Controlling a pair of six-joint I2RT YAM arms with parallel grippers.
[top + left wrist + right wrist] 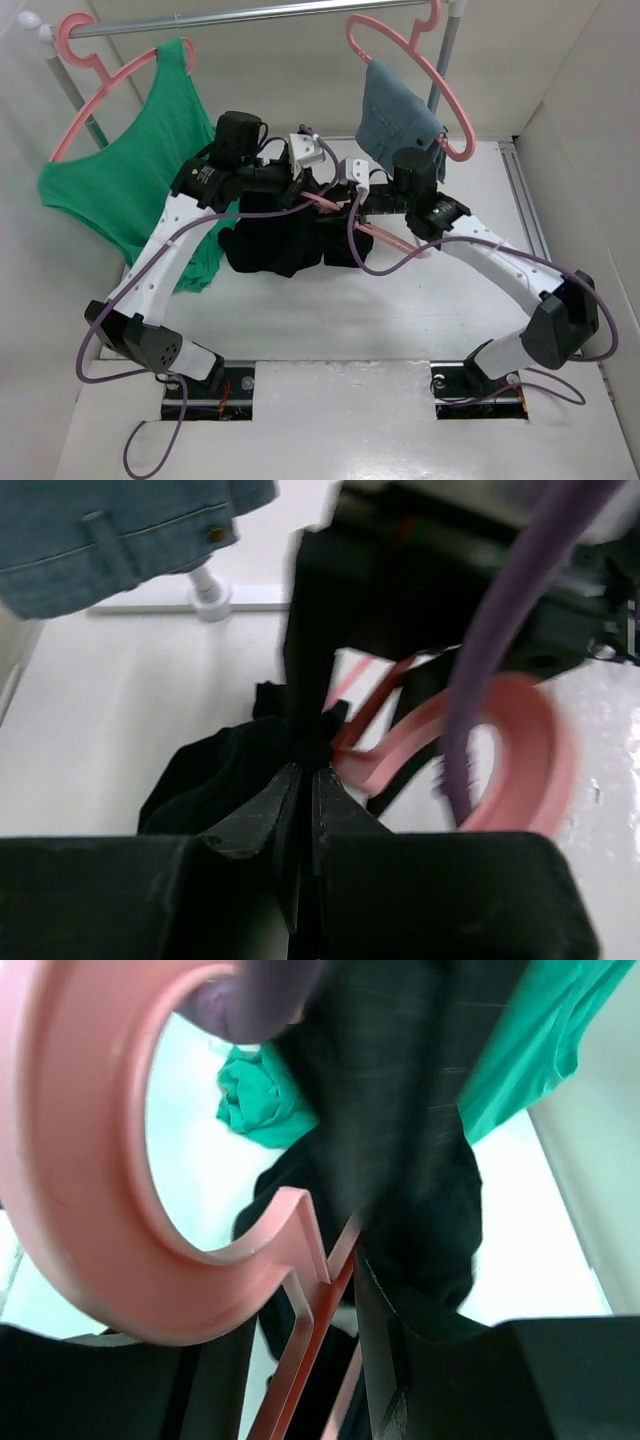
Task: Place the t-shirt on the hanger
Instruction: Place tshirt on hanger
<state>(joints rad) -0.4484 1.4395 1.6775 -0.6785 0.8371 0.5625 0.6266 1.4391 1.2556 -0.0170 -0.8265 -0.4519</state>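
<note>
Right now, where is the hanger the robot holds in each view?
Top external: the hanger is a thin pink strip at centre, above the t-shirt.
Left wrist: blurred pink loop, right of centre; t-shirt to its left.
Right wrist: fills the left side, very close; t-shirt behind it.
Shared landmark: the black t-shirt.

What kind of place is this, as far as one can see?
Likely a robot lab cell: a white walled table, two arms bolted at its edge, and a small clothes rail holding garments.
</note>
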